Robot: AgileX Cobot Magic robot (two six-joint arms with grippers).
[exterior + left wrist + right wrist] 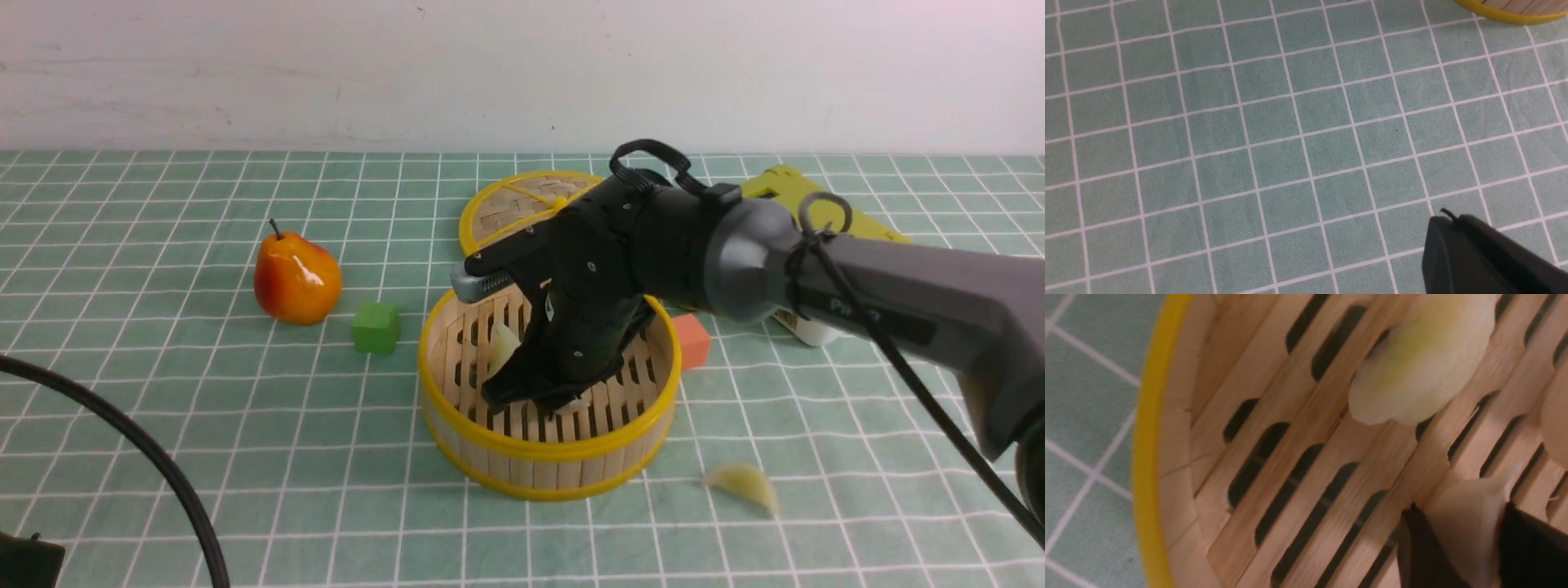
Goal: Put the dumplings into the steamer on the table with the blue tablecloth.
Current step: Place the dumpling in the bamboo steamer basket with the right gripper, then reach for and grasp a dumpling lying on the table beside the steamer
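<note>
The left end effector [1474, 253] is nearest, high over the bare cloth [122, 367] that covers the table [816, 555]. It is closed tight and empty, and it sits short of the steamer [555, 469].

One loose dumpling [743, 486] lies on the cloth in front of the steamer and off to its right, well clear of the rim. It is a pale cream crescent with a greenish tinge.

The steamer is a round bamboo basket with yellow rims and a slatted floor. The right end effector [531, 400] reaches down inside it. Its dark fingers [1417, 551] stand partway apart and press on either side of a gripped dumpling [1466, 526], which is plain cream and smooth, down by the slats. Further in lies a greenish dumpling [1421, 367] with a yellow-green blush on top and a wavy edge. A third dumpling [1555, 424] is only half visible at the side.

A green cube [376, 327] sits left of the steamer, with an orange-red pear [296, 278] beyond it. An orange cube [692, 339] is tucked just behind the steamer's right side. Behind the steamer lies a flat woven lid [510, 208] with a yellow rim, partly hidden by the arm.
</note>
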